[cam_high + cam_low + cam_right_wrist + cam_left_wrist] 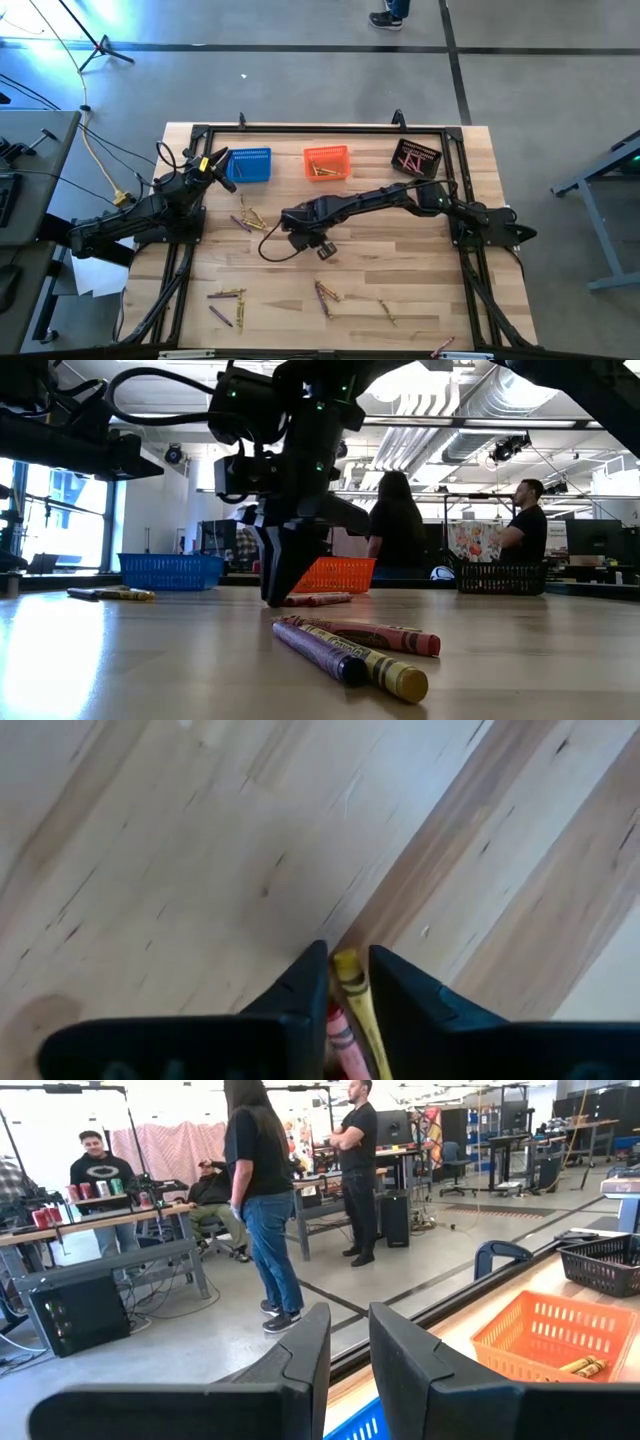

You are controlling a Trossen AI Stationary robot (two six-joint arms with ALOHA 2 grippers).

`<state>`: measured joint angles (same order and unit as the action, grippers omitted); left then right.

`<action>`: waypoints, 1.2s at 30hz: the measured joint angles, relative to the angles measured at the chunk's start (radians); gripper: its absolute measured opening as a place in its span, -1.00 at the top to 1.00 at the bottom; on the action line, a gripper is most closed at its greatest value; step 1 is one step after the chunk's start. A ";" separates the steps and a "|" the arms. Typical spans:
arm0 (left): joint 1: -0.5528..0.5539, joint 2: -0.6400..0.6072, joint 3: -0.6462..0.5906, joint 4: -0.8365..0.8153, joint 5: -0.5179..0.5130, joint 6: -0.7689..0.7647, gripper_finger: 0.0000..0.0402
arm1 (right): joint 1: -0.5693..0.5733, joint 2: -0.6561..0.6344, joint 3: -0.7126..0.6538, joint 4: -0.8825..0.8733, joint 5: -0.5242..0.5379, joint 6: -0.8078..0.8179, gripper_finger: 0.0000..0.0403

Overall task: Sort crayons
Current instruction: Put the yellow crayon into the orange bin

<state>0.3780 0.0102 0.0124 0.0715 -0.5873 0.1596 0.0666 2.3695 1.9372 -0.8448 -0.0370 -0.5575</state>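
Closest to the low camera, three crayons (355, 648) lie side by side on the wooden table (150, 660): a purple one, a yellow-tipped one and a reddish one. Behind them the right gripper (285, 595) points straight down, its tips at the tabletop. From its wrist camera, the two dark fingers (300, 990) stand narrowly apart, closing on a yellow crayon (352, 985) and a red crayon (342, 1035) between them. From above, more crayons are scattered over the near half of the table and beside the blue basket (249, 164). Some already lie in the orange basket (327, 162) and the black basket (416, 158). The left gripper (214, 164) hangs by the blue basket, fingers slightly apart, holding nothing.
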 joint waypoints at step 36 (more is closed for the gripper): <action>0.000 0.000 0.000 0.000 0.000 0.000 0.70 | -0.045 0.000 -0.001 -0.014 -0.044 0.062 0.55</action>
<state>0.3782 0.0103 0.0126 0.0712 -0.5873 0.1596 0.0216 2.3699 1.9362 -0.8585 -0.0807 -0.4954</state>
